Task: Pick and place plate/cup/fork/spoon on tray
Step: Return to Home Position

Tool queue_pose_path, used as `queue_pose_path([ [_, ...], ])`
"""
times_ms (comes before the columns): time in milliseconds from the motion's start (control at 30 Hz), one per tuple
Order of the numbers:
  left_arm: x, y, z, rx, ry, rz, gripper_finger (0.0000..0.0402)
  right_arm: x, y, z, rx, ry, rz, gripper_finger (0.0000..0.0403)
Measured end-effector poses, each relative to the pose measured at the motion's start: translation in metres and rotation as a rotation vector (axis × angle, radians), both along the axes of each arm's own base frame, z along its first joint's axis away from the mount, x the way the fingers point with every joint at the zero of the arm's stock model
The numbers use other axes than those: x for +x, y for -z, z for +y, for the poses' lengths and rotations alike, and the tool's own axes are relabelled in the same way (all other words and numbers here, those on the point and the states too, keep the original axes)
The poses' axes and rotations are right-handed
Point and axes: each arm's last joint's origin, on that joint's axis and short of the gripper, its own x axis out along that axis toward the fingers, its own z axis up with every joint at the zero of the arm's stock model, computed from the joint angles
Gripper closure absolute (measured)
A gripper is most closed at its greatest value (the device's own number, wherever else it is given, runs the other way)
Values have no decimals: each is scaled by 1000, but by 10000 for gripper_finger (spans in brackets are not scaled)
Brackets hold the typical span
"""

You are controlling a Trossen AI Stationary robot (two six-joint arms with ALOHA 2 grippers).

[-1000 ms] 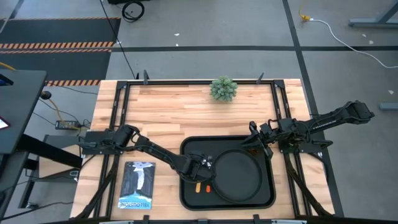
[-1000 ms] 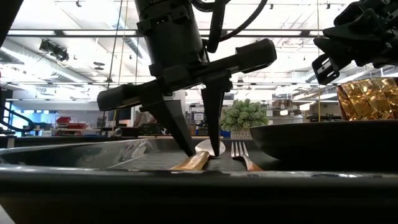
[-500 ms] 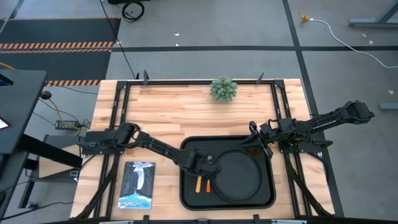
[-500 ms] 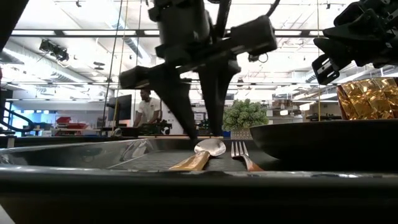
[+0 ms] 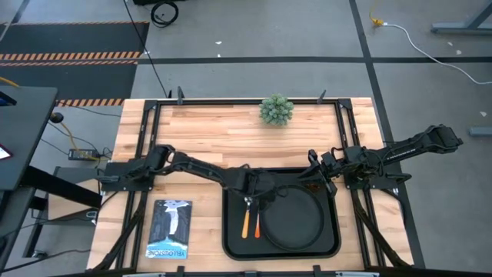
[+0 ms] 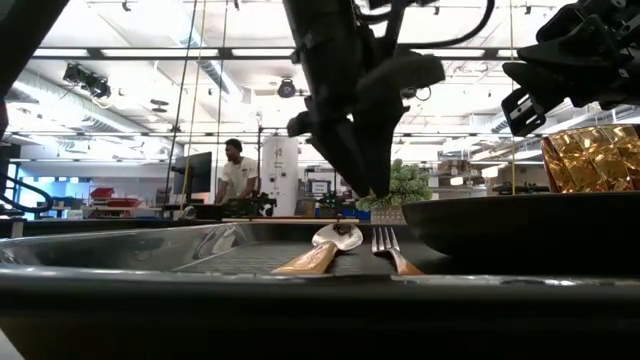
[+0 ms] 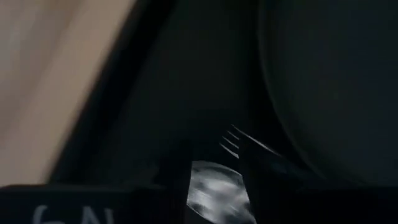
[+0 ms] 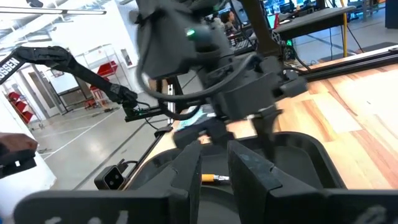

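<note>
Orange handles: I see the spoon [image 5: 246, 219] and the fork [image 5: 257, 219] lying side by side inside the tray [image 5: 231, 246], just left of the plate [image 5: 296, 218]; in the low view the spoon [image 6: 325, 247] sits left of the fork [image 6: 388, 247], both flat on the tray floor.
Plate: black, round, resting in the tray's right half, its rim [image 6: 520, 215] rising beside the fork.
Cup: amber glass [image 6: 592, 158], at the tray's far right corner in the low view; from above I can only make out a small amber spot [image 5: 314, 181] under the right gripper.
Tray: black, near the table's front edge, its front wall [image 6: 300, 310] filling the bottom of the low view.
Left gripper [image 5: 257, 192]: hovering above the spoon's bowl and fork tines, touching neither, fingers [image 6: 365, 165] drawn close together and holding nothing.
Right gripper [image 5: 317, 175]: at the tray's far right corner by the cup; its fingers are slightly open.
Beyond: a small green plant [image 5: 276, 109] at the table's far edge, a booklet [image 5: 169, 229] left of the tray, a person [image 6: 238, 180] standing in the room behind.
</note>
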Motion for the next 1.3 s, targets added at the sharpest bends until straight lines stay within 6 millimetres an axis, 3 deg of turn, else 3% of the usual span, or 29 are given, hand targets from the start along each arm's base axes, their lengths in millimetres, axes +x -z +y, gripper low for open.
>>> queue_pose_path([
  [500,13,-1,38,247,488,64,260,0,0,0,-20,2,-4,318],
  [667,12,-3,49,278,548,111,260,1,0,-4,-5,48,-2,318],
  [1033,-20,-50,58,277,552,179,304,-4,-6,-12,1,139,-46,318],
  [1300,-55,-55,57,257,527,125,354,-11,-8,-13,13,171,-44,318],
])
